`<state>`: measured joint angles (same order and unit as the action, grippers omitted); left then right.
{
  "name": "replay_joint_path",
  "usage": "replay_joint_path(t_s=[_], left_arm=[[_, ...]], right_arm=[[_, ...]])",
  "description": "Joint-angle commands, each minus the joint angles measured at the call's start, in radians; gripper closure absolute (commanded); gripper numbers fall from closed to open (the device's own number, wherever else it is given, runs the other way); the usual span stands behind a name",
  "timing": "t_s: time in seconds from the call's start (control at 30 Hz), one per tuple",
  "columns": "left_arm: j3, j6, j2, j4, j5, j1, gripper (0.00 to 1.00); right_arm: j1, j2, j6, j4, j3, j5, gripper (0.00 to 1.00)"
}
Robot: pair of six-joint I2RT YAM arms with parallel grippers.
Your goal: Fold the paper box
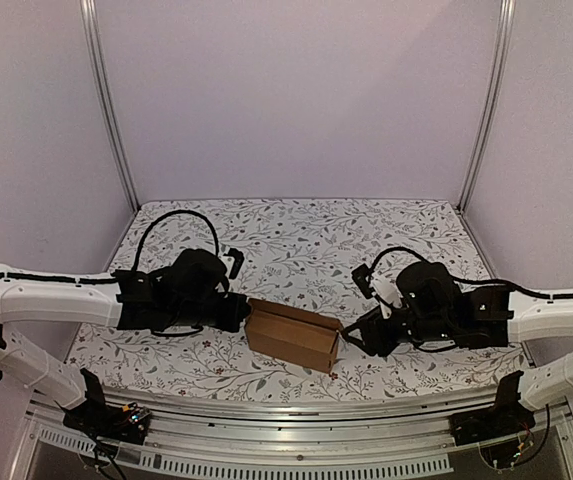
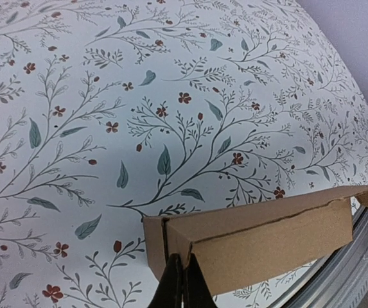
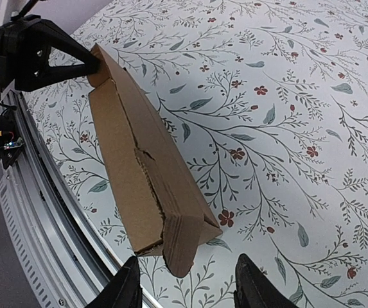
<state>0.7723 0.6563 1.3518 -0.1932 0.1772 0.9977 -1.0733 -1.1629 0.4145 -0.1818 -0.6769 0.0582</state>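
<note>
Floral table point(image 1: 306, 225) carries everything. Paper box point(image 1: 293, 335) lies near front edge, between arms, long top seam partly open. Judged light, thin card: creases easily, slides on cloth. Best held by end flaps, not mid-wall. Left gripper point(image 2: 181, 260) clenched, pinching left end flap. Right gripper point(image 3: 189, 260) half open, straddling right end, apparently clear of it.

The way ahead of the right gripper point(image 3: 187, 273) is blocked by the paper box point(image 3: 145, 173), just before its spread fingers point(image 3: 127, 285). The box's far end is pinched by the left gripper point(image 2: 180, 269). Past both grippers, bare table point(image 1: 306, 230) is left free.
</note>
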Motion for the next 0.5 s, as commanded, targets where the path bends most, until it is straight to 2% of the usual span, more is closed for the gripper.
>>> replay_joint_path(t_s=[0.0, 0.47], left_arm=[[-0.015, 0.023, 0.021, -0.133, -0.01, 0.028, 1.0], [-0.011, 0.029, 0.022, -0.134, 0.001, 0.035, 1.0]], right_arm=[[-0.013, -0.04, 0.018, -0.045, -0.057, 0.008, 0.56], [-0.044, -0.116, 0.024, -0.118, -0.124, 0.064, 0.9]])
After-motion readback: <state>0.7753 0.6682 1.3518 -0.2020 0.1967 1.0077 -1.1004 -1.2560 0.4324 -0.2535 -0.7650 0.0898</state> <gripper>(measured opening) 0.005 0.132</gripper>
